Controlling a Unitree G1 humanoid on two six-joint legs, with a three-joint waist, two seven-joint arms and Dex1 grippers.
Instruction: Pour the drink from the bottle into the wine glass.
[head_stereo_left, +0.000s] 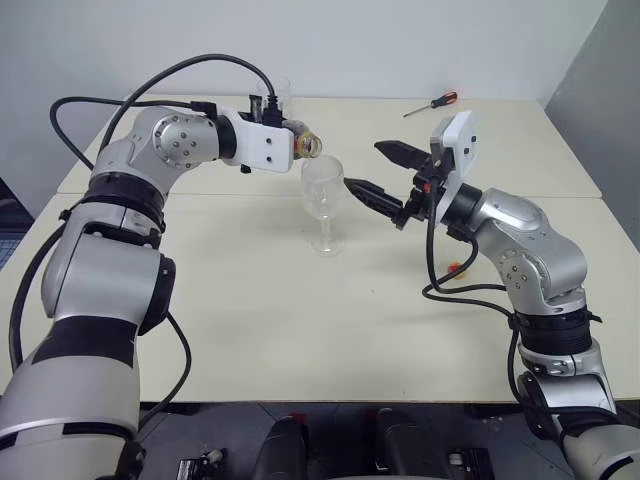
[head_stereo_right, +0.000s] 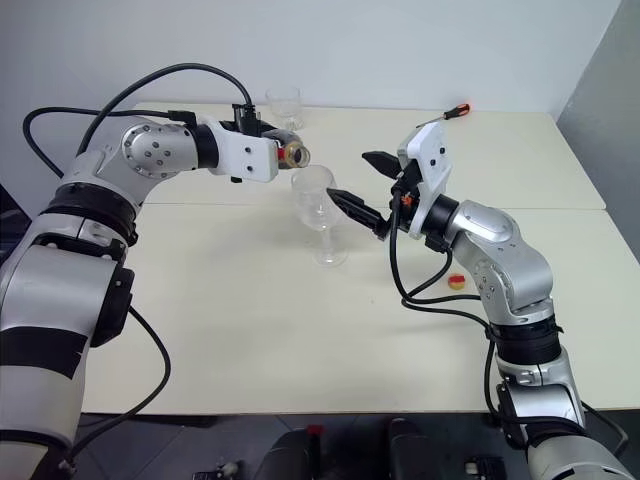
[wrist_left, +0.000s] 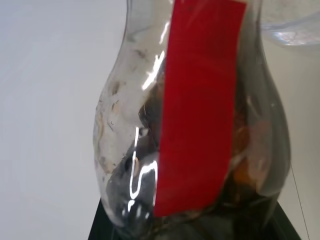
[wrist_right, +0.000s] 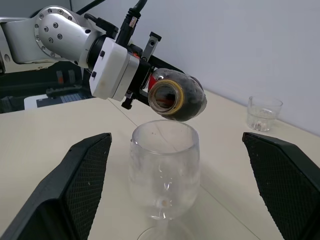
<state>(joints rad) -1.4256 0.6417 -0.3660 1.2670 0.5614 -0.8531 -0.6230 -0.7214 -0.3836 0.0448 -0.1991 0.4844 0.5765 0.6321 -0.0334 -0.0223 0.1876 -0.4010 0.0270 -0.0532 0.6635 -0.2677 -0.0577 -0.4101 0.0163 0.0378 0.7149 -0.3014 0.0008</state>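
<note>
My left gripper (head_stereo_left: 291, 137) is shut on the bottle (head_stereo_left: 308, 145), a clear squat bottle with a red label (wrist_left: 200, 105). The bottle is tipped on its side, and its uncapped mouth (wrist_right: 167, 98) hangs just above the rim of the wine glass (head_stereo_left: 323, 192). The dark drink (wrist_right: 192, 102) lies inside the bottle's body. The wine glass stands upright on the table, and I see no dark liquid in its bowl (wrist_right: 164, 167). To the glass's right my right gripper (head_stereo_left: 367, 166) is open. Its nearer fingertip is almost at the bowl, and it holds nothing.
A short clear tumbler (head_stereo_left: 277, 95) stands at the back of the cream table (head_stereo_left: 250, 320), behind the left gripper. A red-handled screwdriver (head_stereo_left: 432, 103) lies at the back right. A small yellow cap-like piece (head_stereo_right: 456, 282) lies on the table under the right forearm.
</note>
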